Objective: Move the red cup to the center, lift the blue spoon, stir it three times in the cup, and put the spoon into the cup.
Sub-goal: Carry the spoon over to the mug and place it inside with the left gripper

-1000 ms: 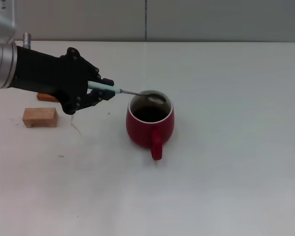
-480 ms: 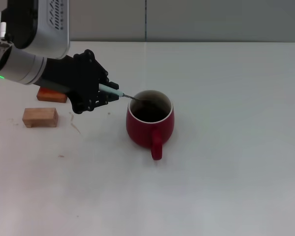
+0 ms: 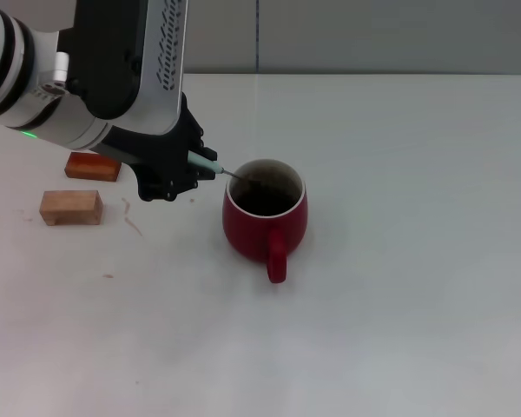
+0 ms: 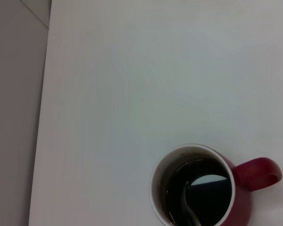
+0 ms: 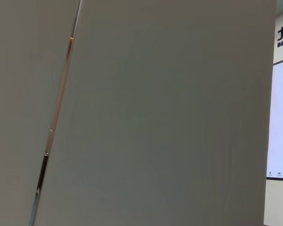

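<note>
The red cup [image 3: 266, 215] stands near the middle of the white table, its handle toward me. My left gripper [image 3: 189, 165] is just left of the cup and is shut on the pale handle of the blue spoon [image 3: 215, 168]. The spoon slants down over the rim, its grey neck and bowl inside the cup. In the left wrist view the red cup [image 4: 243, 202] shows from above with the blue spoon's bowl [image 4: 187, 207] in its dark inside. My right gripper is out of view; its wrist view shows mostly a grey wall.
Two small wooden blocks lie on the table to the left of the left arm, a pale one [image 3: 70, 208] and an orange-red one [image 3: 92, 165] behind it. The table's far edge meets a grey wall [image 3: 373, 35].
My left arm has come down and tipped, steepening the spoon. The spoon's bowl has moved from above the cup's far rim down into the cup. The cup has stayed put.
</note>
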You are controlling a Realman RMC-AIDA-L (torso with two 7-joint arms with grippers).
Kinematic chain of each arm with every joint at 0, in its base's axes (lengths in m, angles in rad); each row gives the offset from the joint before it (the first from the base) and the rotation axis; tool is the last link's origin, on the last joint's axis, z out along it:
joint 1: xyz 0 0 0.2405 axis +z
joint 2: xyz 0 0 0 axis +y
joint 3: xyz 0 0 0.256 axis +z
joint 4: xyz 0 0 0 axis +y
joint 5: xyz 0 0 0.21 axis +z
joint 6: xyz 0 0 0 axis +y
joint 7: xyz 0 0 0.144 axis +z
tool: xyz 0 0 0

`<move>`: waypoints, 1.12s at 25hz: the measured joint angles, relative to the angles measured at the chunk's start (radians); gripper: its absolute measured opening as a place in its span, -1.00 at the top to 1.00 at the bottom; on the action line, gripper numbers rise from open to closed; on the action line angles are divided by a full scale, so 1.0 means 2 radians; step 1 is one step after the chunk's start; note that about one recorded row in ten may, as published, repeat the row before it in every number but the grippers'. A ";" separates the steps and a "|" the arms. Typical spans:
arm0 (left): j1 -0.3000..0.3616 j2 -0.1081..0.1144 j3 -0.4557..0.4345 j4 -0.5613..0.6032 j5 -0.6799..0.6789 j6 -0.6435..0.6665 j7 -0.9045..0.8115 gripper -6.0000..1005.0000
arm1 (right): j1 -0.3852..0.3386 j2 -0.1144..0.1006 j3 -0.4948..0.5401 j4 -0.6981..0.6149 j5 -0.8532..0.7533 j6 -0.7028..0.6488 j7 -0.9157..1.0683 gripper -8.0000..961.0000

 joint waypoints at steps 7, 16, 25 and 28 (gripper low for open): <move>-0.002 -0.002 0.042 0.017 0.031 -0.007 -0.013 0.61 | 0.004 0.000 -0.001 0.000 -0.001 0.004 0.000 -0.35; -0.004 -0.001 0.074 0.012 0.058 -0.028 -0.015 0.60 | 0.004 0.001 -0.002 0.001 -0.003 0.004 0.000 -0.35; -0.004 -0.001 0.089 0.010 0.069 -0.031 -0.016 0.59 | 0.002 0.002 -0.002 0.002 -0.003 0.005 0.000 -0.35; -0.001 -0.001 0.095 0.011 0.075 -0.029 -0.020 0.59 | 0.001 0.002 -0.002 0.002 -0.003 0.006 0.000 -0.35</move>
